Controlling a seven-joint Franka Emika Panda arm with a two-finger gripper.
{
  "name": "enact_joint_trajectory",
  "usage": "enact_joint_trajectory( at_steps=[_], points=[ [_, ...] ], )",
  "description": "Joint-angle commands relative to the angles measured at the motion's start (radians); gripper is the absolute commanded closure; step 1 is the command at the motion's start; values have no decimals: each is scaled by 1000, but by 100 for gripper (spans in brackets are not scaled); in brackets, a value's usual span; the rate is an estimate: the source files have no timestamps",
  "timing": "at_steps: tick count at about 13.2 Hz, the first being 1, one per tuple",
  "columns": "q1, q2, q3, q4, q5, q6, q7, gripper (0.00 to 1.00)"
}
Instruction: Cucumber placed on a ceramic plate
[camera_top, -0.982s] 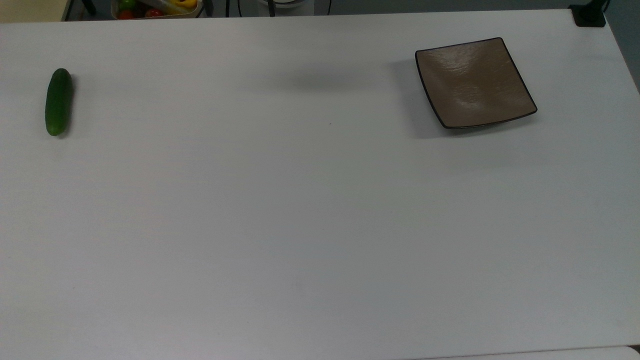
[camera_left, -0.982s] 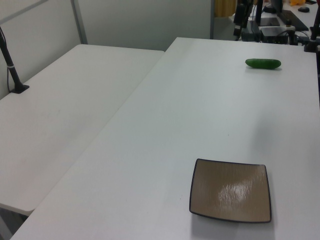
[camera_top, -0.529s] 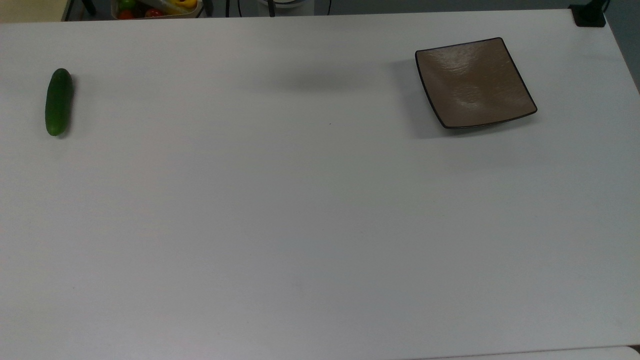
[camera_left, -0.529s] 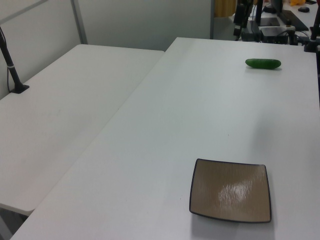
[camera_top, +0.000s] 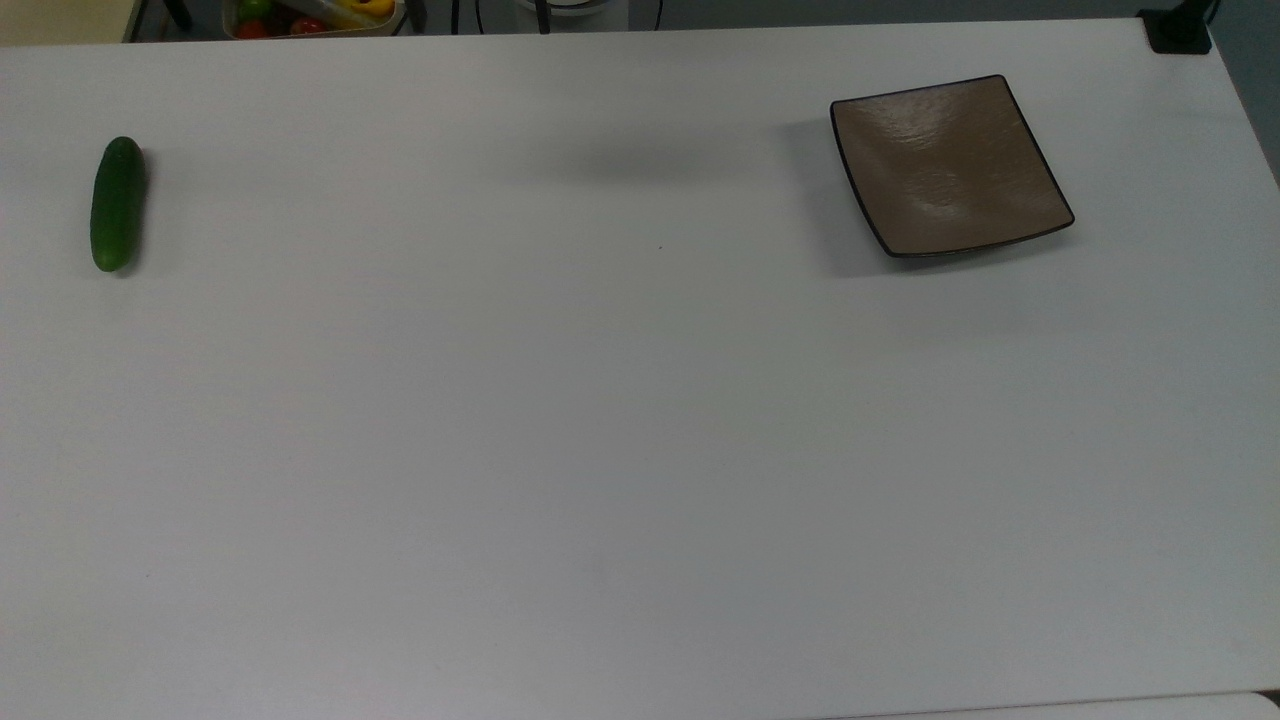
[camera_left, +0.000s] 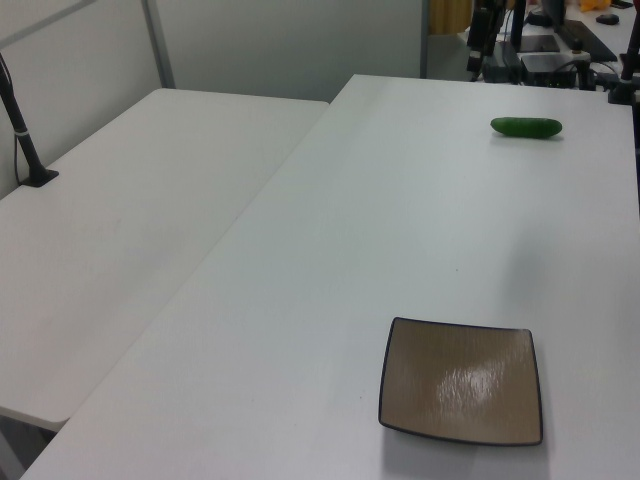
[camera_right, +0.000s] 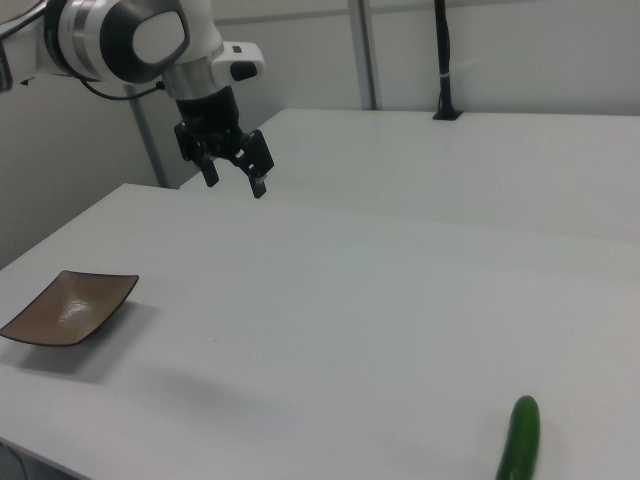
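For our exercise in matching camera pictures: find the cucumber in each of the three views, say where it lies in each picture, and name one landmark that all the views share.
Top view: the cucumber lies at the far left, upper part, lengthwise up and down.
Left view: it lies at upper right, crosswise.
Right view: it lies at the bottom right.
Shared landmark: the ceramic plate, far across the white table from it.

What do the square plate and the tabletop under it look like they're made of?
The plate looks like glazed ceramic: its glossy brown face shows bright rippled reflections inside a thin dark rim. The table looks like matte white laminate, smooth, even and without glare, though painted board would look much the same.
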Motion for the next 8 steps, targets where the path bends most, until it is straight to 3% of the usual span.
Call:
enact_joint_trajectory(
  at_steps=[1, 3, 8],
  points=[
    [-11, 2, 2, -8, 15, 11, -97, 0],
    [-25, 2, 2, -15, 15, 8, -214, 0],
    [-29, 0, 2, -22, 15, -9, -230, 0]
  ],
)
